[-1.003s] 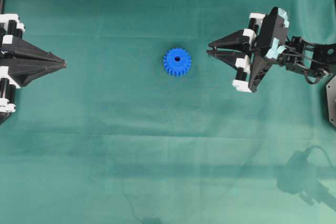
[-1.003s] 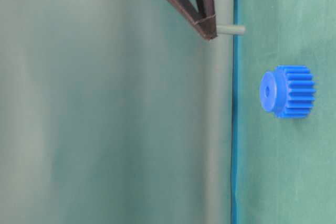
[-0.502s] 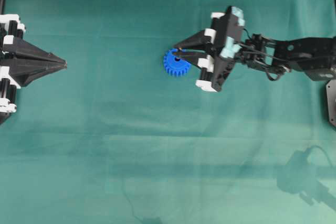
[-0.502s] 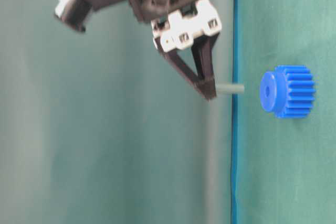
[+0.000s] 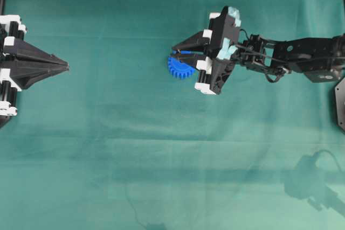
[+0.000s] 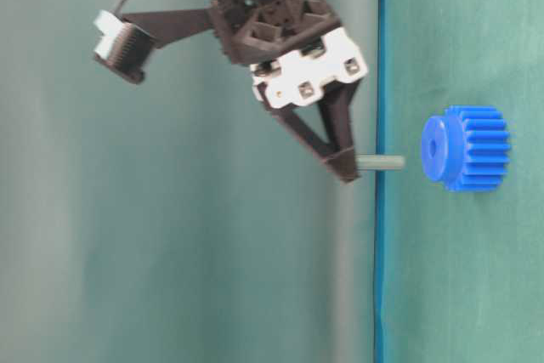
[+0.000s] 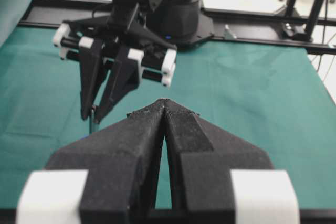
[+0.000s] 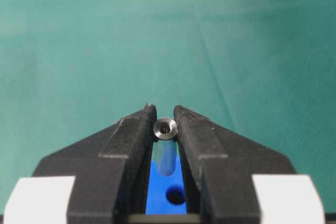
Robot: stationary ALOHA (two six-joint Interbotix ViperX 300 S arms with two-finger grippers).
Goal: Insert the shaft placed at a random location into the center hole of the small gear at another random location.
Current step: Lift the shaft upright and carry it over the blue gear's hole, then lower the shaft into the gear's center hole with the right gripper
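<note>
Just above the small gear (image 6: 467, 148), the right gripper (image 6: 347, 165) pinches the shaft (image 6: 380, 161), hub at its three o'clock; left gripper (image 5: 66, 67) sits closed, empty.

I see my right gripper (image 5: 176, 54) hanging above the small gear (image 5: 180, 68), covering its top from three o'clock. At nine o'clock, bare green cloth (image 5: 118, 133) runs to the left gripper (image 5: 67, 67), well apart. Toward six o'clock the cloth lies open too.
</note>
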